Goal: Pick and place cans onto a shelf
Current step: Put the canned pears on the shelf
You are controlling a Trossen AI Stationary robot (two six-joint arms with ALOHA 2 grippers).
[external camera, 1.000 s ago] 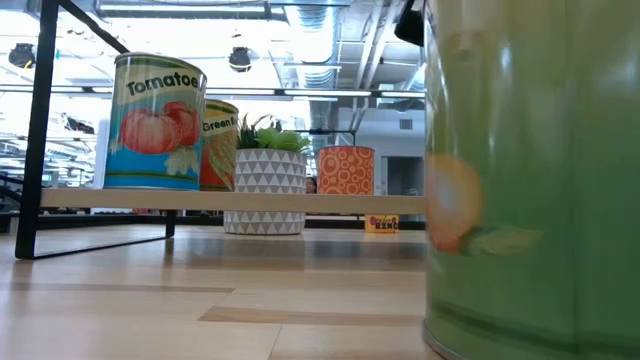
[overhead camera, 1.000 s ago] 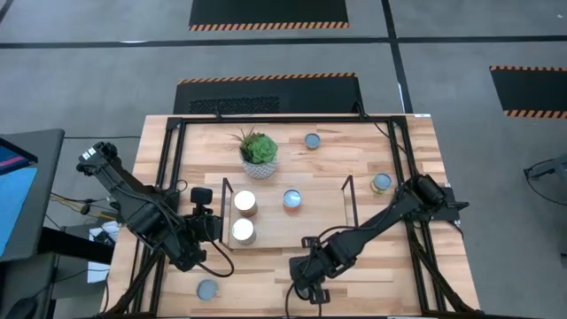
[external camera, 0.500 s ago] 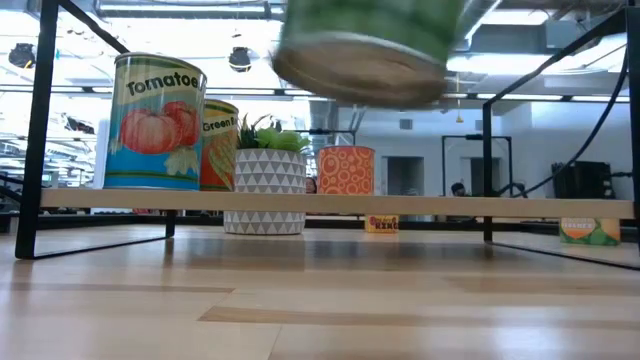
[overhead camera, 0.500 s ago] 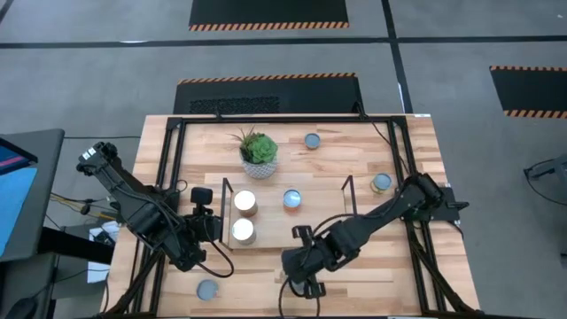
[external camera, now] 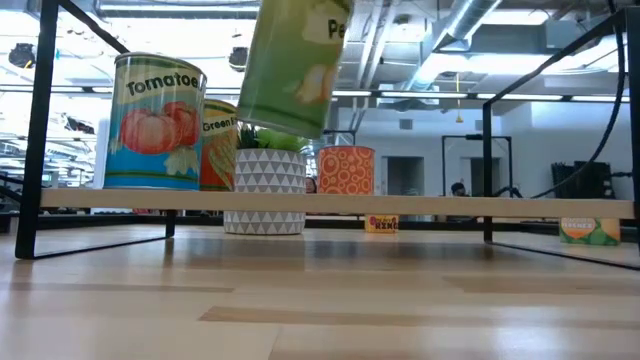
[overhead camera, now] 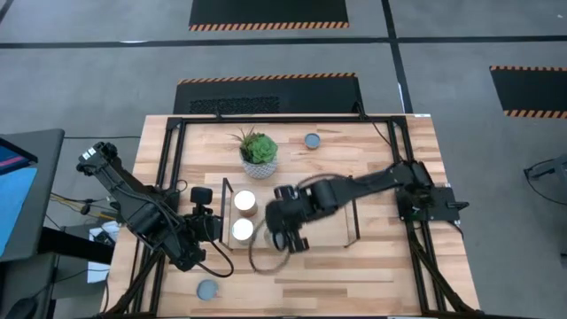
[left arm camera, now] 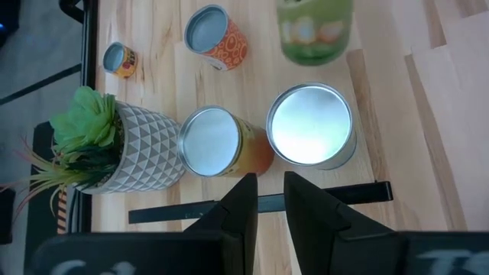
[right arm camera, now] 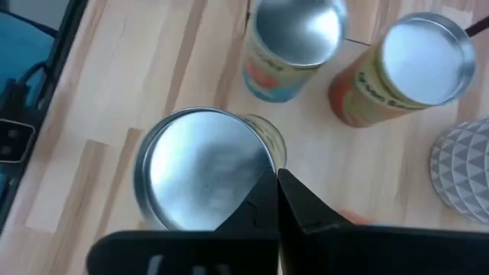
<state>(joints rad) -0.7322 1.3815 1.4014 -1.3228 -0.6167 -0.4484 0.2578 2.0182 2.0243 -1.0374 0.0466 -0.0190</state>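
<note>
Right gripper (overhead camera: 285, 232), clamped on the green can's (external camera: 290, 65) rim, carries it clear above the shelf (external camera: 330, 203), toward a free spot at the tomato can's (external camera: 157, 120) three o'clock.

Green can (external camera: 292, 65) tilted in the air above the shelf (external camera: 330, 203), beside three standing cans (external camera: 158, 122)

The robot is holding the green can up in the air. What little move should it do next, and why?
Probably lower it straight down. The right gripper is shut on the green can, which hangs tilted above the shelf, beside the tomato can. It isn't resting on the board yet.
</note>
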